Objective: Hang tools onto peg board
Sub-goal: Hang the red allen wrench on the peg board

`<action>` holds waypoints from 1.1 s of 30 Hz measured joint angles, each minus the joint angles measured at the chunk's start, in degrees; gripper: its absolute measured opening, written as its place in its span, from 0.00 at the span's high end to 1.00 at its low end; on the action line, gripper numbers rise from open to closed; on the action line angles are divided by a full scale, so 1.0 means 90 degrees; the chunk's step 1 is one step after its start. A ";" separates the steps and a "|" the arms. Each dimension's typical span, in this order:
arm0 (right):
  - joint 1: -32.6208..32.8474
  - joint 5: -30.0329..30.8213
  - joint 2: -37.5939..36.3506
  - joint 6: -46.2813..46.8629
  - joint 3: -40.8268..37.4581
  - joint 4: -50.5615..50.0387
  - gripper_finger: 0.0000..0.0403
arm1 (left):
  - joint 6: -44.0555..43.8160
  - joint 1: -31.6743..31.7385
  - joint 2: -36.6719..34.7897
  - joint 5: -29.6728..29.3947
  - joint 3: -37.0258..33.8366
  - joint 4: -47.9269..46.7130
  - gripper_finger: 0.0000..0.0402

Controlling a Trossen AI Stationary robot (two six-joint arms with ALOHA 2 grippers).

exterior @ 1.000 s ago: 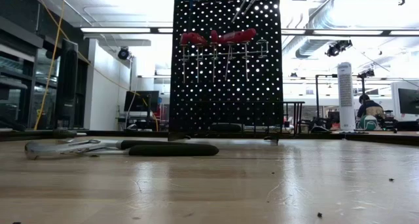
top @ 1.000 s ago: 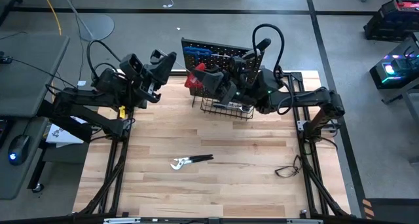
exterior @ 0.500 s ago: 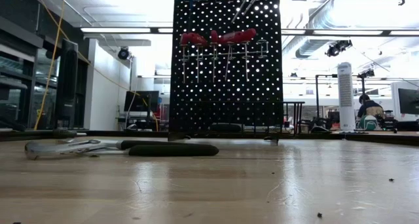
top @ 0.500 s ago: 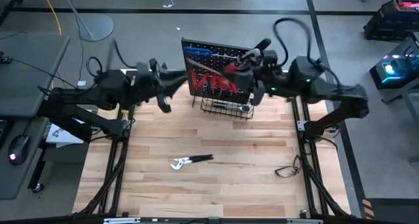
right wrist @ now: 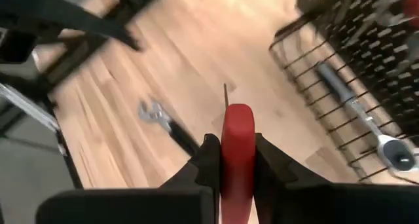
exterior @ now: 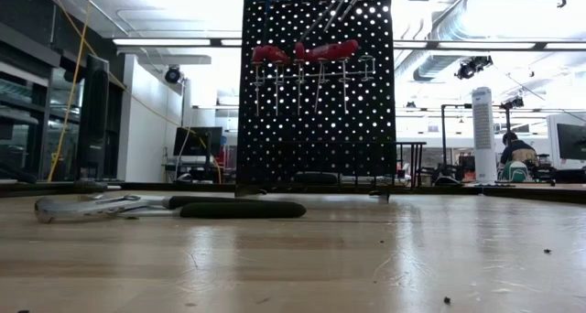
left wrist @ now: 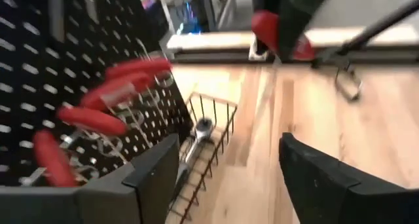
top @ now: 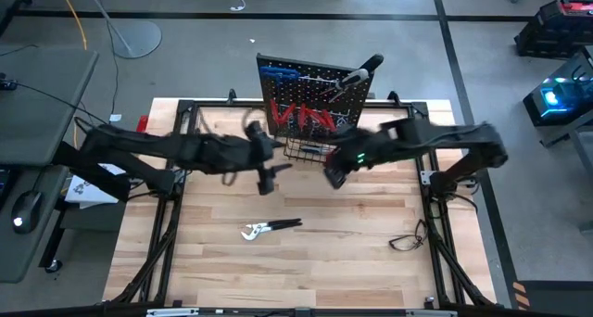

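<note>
While the right pincer [right wrist: 237, 160] is closed on a red-handled screwdriver [right wrist: 236, 142] and hangs over the table [top: 222, 271] just in front of the wire basket [top: 310, 154], the left pincer [left wrist: 226, 168] stands wide open and holds nothing, poised near the basket's left side. The peg board [top: 306, 99] stands upright at the middle of the table's far edge.

The likeliest trouble, as I judge it, is a clash between the two arms, since both crowd the same patch before the board. The thin shaft could also miss its ring and strike the panel, or the handle could slip in the grip and drop.

Counted in the low view, five red handles [exterior: 316, 51] hang on the board in one row; blue tools sit at its top, too blurred to number. One ratchet wrench [right wrist: 363, 122] lies in the basket. One pair of black-handled pliers [top: 271, 228] lies on the table toward its near edge, left of centre, and waits to be hung.
</note>
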 joint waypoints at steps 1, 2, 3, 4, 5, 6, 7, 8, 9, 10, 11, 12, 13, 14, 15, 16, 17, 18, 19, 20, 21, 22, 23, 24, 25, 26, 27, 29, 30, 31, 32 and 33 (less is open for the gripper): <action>0.0020 -0.0086 0.0150 -0.0049 0.0000 0.0023 0.91 | 0.0000 0.0002 0.0154 0.0008 0.0000 -0.0013 0.40; 0.0032 -0.0156 0.0287 -0.0116 -0.0002 0.0076 0.91 | 0.0006 0.0002 0.0314 0.0043 0.0001 -0.0039 0.39; 0.0034 -0.0238 0.0394 -0.0184 -0.0002 0.0164 0.91 | 0.0015 0.0005 0.0470 0.0139 0.0000 -0.0078 0.39; 0.0034 -0.0279 0.0478 -0.0242 -0.0002 0.0259 0.91 | 0.0006 0.0005 0.0617 0.0252 -0.0002 -0.0100 0.39; 0.0034 -0.0340 0.0554 -0.0288 -0.0001 0.0323 0.91 | -0.0013 0.0005 0.0746 0.0367 -0.0002 -0.0103 0.39; 0.0036 -0.0372 0.0600 -0.0331 0.0000 0.0367 0.91 | -0.0055 0.0005 0.0865 0.0452 -0.0002 -0.0096 0.39; 0.0036 -0.0379 0.0648 -0.0386 0.0000 0.0417 0.91 | -0.0091 0.0002 0.0963 0.0524 -0.0002 -0.0085 0.39; 0.0034 -0.0378 0.0685 -0.0422 0.0000 0.0467 0.91 | -0.0118 -0.0004 0.1047 0.0575 -0.0002 -0.0079 0.39; 0.0025 -0.0380 0.0692 -0.0445 0.0000 0.0499 0.91 | -0.0151 -0.0012 0.1129 0.0628 -0.0002 -0.0053 0.39; 0.0018 -0.0381 0.0693 -0.0452 0.0000 0.0523 0.91 | -0.0209 -0.0012 0.1196 0.0640 -0.0002 0.0011 0.39; 0.0014 -0.0378 0.0689 -0.0458 0.0000 0.0565 0.91 | -0.0265 -0.0012 0.1258 0.0644 -0.0002 0.0093 0.39; 0.0014 -0.0378 0.0686 -0.0467 0.0000 0.0614 0.91 | -0.0287 -0.0007 0.1310 0.0657 -0.0002 0.0195 0.39; 0.0014 -0.0378 0.0686 -0.0477 0.0000 0.0649 0.91 | -0.0286 -0.0005 0.1344 0.0729 -0.0002 0.0309 0.39; 0.0017 -0.0381 0.0686 -0.0483 0.0000 0.0659 0.91 | -0.0286 0.0002 0.1376 0.0839 -0.0002 0.0445 0.39; 0.0017 -0.0389 0.0686 -0.0483 0.0000 0.0653 0.91 | -0.0288 0.0013 0.1409 0.0970 -0.0002 0.0609 0.39; 0.0017 -0.0415 0.0686 -0.0483 0.0000 0.0654 0.91 | -0.0288 0.0032 0.1433 0.1132 -0.0002 0.0765 0.40; 0.0017 -0.0431 0.0686 -0.0486 0.0000 0.0657 0.91 | -0.0286 0.0039 0.1452 0.1289 -0.0002 0.0853 0.41; 0.0017 -0.0432 0.0686 -0.0486 0.0000 0.0654 0.91 | -0.0285 0.0038 0.1482 0.1415 -0.0002 0.0925 0.43; 0.0017 -0.0432 0.0686 -0.0484 0.0000 0.0656 0.91 | -0.0285 0.0036 0.1531 0.1504 -0.0002 0.1044 0.45; 0.0017 -0.0432 0.0686 -0.0479 0.0000 0.0660 0.91 | -0.0283 0.0036 0.1557 0.1534 -0.0002 0.1106 0.49; 0.0017 -0.0432 0.0686 -0.0472 0.0000 0.0666 0.91 | -0.0280 0.0031 0.1580 0.1546 -0.0002 0.1056 0.53; 0.0017 -0.0438 0.0686 -0.0468 0.0000 0.0682 0.91 | -0.0276 0.0029 0.1630 0.1540 -0.0002 0.1046 0.59; 0.0017 -0.0459 0.0686 -0.0466 0.0000 0.0697 0.91 | -0.0278 0.0029 0.1658 0.1534 -0.0002 0.1071 0.66; 0.0020 -0.0488 0.0686 -0.0466 0.0000 0.0700 0.91 | -0.0278 0.0029 0.1668 0.1532 -0.0002 0.1019 0.73; 0.0022 -0.0512 0.0688 -0.0463 0.0000 0.0701 0.91 | -0.0282 0.0031 0.1689 0.1530 -0.0003 0.0994 0.83; 0.0022 -0.0546 0.0690 -0.0452 0.0000 0.0700 0.91 | -0.0324 0.0036 0.1721 0.1510 -0.0002 0.1017 0.91; 0.0022 -0.0553 0.0690 -0.0420 0.0000 0.0703 0.91 | -0.0423 0.0038 0.1735 0.1476 -0.0002 0.1018 0.95; 0.0024 -0.0557 0.0693 -0.0415 0.0000 0.0711 0.91 | -0.0526 0.0041 0.1743 0.1442 -0.0002 0.0998 0.97; 0.0024 -0.0567 0.0693 -0.0416 0.0000 0.0729 0.91 | -0.0524 0.0042 0.1743 0.1444 -0.0004 0.0995 0.99; 0.0022 -0.0590 0.0693 -0.0418 0.0000 0.0749 0.91 | -0.0526 0.0051 0.1741 0.1444 -0.0002 0.0982 0.99; 0.0022 -0.0601 0.0693 -0.0417 0.0000 0.0756 0.91 | -0.0526 0.0070 0.1741 0.1446 -0.0002 0.0981 0.99; 0.0022 -0.0597 0.0693 -0.0417 0.0000 0.0758 0.90 | -0.0526 0.0078 0.1741 0.1464 -0.0002 0.0974 1.00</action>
